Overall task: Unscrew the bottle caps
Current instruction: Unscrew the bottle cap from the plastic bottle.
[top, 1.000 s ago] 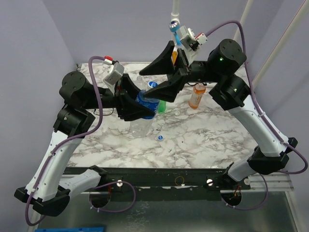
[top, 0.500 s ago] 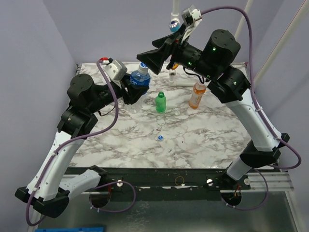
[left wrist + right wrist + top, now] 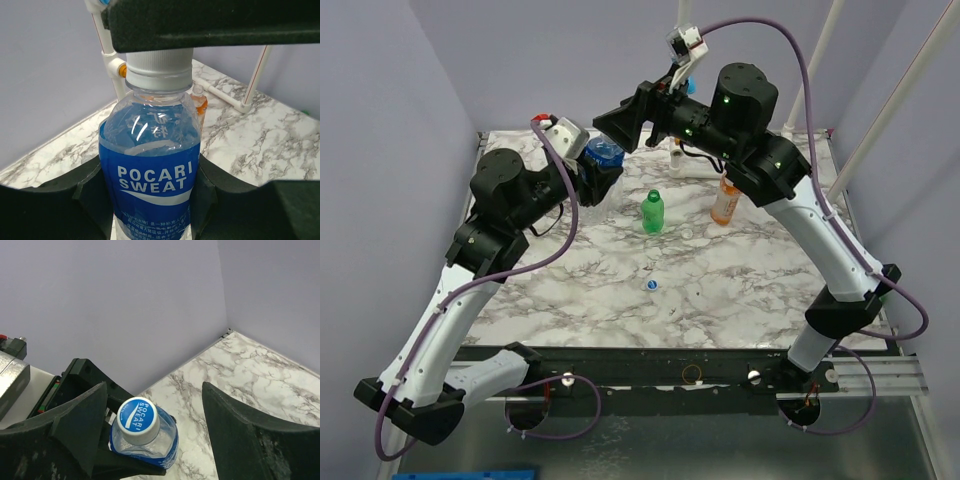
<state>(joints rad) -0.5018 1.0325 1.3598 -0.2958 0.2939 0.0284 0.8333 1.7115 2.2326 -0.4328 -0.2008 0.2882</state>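
My left gripper [image 3: 150, 205] is shut on the blue-labelled clear bottle [image 3: 150, 170] and holds it upright above the back left of the table. Its white cap [image 3: 159, 67] with a blue top [image 3: 140, 419] sits on the neck. My right gripper [image 3: 155, 390] hangs open over the bottle, one finger [image 3: 75, 430] close beside the cap, the other [image 3: 260, 440] well apart. In the top view the bottle [image 3: 603, 160] is between the left gripper [image 3: 592, 182] and the right gripper [image 3: 618, 128]. A green bottle [image 3: 653, 212] and an orange bottle [image 3: 725, 200] stand mid-table. A loose cap [image 3: 652, 285] lies nearer the front.
A white pipe frame [image 3: 227, 97] with blue and orange fittings runs along the back of the marble table [image 3: 760, 270]. Purple walls close in the left and back sides. The orange bottle [image 3: 199, 102] shows just behind the held one.
The left arm brought the bottle from a tilted pose over mid-table to upright at the back left. The right gripper swung left over it and its jaws stayed open.
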